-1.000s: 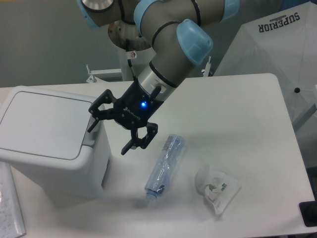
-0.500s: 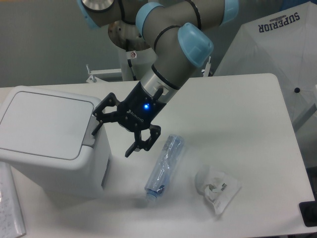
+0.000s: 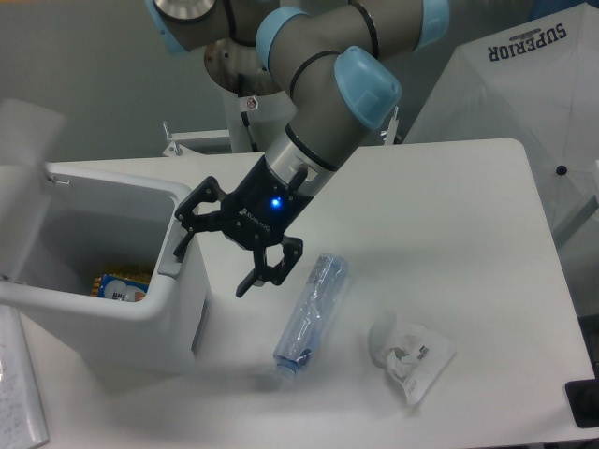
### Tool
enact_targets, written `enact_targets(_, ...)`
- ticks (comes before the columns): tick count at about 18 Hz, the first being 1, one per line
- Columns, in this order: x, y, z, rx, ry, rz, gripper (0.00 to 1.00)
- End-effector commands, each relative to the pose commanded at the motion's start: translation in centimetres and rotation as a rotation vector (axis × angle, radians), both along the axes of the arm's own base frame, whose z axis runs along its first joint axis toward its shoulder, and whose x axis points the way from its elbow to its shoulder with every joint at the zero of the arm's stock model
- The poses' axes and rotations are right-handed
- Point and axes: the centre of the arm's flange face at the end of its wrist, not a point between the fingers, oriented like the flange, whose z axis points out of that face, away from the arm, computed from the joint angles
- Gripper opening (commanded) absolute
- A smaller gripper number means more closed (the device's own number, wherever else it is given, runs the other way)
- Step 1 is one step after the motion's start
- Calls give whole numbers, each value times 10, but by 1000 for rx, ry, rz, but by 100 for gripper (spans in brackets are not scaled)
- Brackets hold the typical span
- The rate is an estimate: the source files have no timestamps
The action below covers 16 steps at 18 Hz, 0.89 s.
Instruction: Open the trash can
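Note:
The white trash can [image 3: 178, 309] stands at the left of the table. Its lid [image 3: 21, 178] is swung up at the far left and looks blurred. Inside the bin lies a yellow and blue packet [image 3: 120, 283]. My gripper [image 3: 213, 260] hangs open just right of the bin's front corner. One fingertip [image 3: 180, 249] sits by the grey latch [image 3: 169, 260] on the rim, and the other hangs over the table. Nothing is held between the fingers.
A clear plastic bottle [image 3: 311, 311] lies on the table right of the gripper. A crumpled white wrapper [image 3: 409, 353] lies further right. Papers [image 3: 17, 393] sit at the front left edge. A dark object [image 3: 584, 402] is at the right edge.
The trash can lid was flat and closed half a second ago and has now sprung up, showing the inside. The gripper shifted slightly right a second ago and has since held still.

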Motion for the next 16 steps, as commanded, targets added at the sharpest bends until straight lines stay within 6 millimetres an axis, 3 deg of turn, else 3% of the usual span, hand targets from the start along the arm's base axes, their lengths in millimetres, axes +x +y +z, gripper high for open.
enact_targets(2, -4, -3, 2, 3, 4, 8, 100)
enact_targets(13, -97, -65, 22, 97, 145, 173, 100)
enact_targets(16, -122, -82, 12, 104, 215, 161, 100)
